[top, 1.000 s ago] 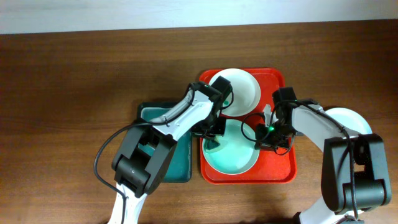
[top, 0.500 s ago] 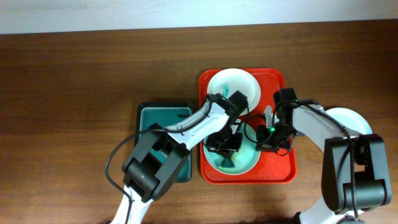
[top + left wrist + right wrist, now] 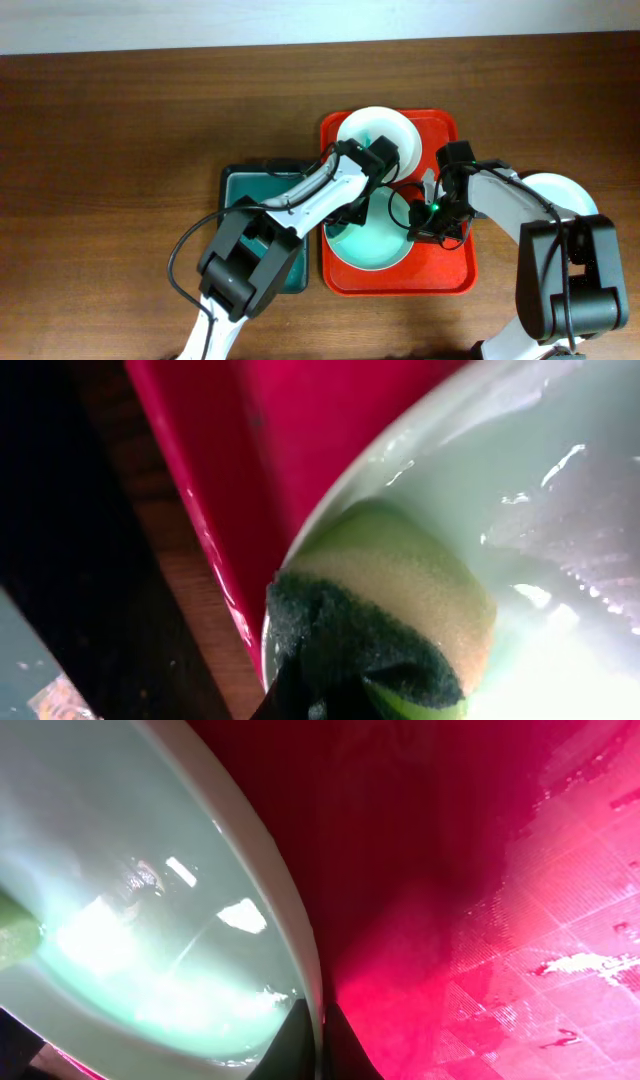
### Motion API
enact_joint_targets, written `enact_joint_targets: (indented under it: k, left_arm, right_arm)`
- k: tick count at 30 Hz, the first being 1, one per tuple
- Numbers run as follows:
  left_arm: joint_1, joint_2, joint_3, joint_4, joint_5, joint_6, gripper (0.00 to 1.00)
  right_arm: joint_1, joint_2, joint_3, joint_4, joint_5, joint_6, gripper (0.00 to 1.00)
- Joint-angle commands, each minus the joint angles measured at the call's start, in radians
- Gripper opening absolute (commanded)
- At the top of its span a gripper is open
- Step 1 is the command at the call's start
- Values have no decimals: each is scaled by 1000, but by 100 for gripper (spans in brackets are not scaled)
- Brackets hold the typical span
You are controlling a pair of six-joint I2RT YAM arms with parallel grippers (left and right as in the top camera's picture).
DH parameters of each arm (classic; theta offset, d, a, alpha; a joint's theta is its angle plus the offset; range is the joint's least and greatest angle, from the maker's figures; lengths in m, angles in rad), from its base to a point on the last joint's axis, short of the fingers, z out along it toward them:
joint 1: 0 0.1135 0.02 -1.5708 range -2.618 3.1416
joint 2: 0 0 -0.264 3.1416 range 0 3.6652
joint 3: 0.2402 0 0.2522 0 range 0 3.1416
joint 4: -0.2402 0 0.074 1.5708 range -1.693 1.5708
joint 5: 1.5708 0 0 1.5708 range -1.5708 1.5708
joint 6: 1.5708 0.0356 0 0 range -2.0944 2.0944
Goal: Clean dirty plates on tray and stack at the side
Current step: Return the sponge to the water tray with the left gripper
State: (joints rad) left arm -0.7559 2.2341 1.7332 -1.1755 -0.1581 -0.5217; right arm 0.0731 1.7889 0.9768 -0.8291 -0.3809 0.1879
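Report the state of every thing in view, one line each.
Near plate, wet, on tray.
Far plate, on tray, teal smear.
Third plate, on table beside tray.
Sponge, pressed on near plate.
Left end effector, shut on sponge.
Right end effector, shut on near plate's rim.
Tray, wet, holding two plates.

Red tray (image 3: 450, 275) holds a white plate (image 3: 388, 125) and a mint plate (image 3: 375, 252); third plate (image 3: 567, 188) lies beside.

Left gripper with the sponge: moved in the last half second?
Yes. The left gripper went from the middle of the near plate back toward the red tray's left rim, sponge now at the plate's edge.
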Motion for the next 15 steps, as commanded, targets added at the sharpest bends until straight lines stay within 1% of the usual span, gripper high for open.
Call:
enact_joint_targets:
  k: [1,3,5,6,8,10,11,12,13,14,15]
  left_arm:
    - [53,17,105,-63,111,6,0]
    - [66,-38,140,-79,254,70,0]
    - [88,-111,142,-98,262,84,0]
    - [109,-164,142,-120,243,98,0]
    - [148,-237,141,-180,135,97,0]
    - [197,-266,135,-259,31,97,0]
    - [220,-266,113,-278,18,97,0]
    - [232,-266,85,-274,19,97,0]
    - [251,-266,7,-238,19,97,0]
    - [272,-266,-126,-135,45,96,0]
    - [290,-266,-210,-53,67,97,0]
  right_arm:
    - [-8,26,-21,-8,104,-4,4]
    - [-8,26,-21,-8,104,-4,4]
    - [-8,26,-21,-8,104,-14,4]
    - [-8,26,-21,-8,104,-27,4]
    - [-8,26,-21,-8,104,-27,4]
    - [-8,26,-21,-7,104,-27,4]
    - [-8,26,-21,-7,104,-27,4]
    - [-8,26,-21,-7,104,-27,4]
    - [-8,26,-21,-7,104,-27,4]
    - [-8,26,-21,-7,104,-27,5]
    - [-8,26,-21,-7,104,-27,5]
